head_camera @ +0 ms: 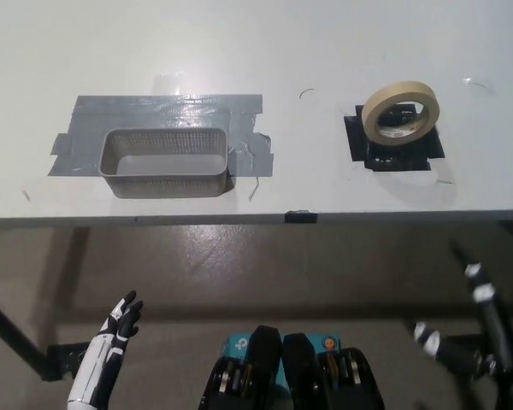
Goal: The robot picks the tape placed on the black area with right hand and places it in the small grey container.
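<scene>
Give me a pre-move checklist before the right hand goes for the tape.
1. Tape on the black area: ok, standing tilted on it.
2. Small grey container free to receive: ok, nothing visible inside.
3. Right hand free: ok, open, holding nothing, low at the right below the table edge.
4. Left hand out of the way: ok, resting open at lower left.
5. Path between tape and container: ok, bare tabletop.
6. Container fixed in place: cannot tell; grey tape patch lies under it.
</scene>
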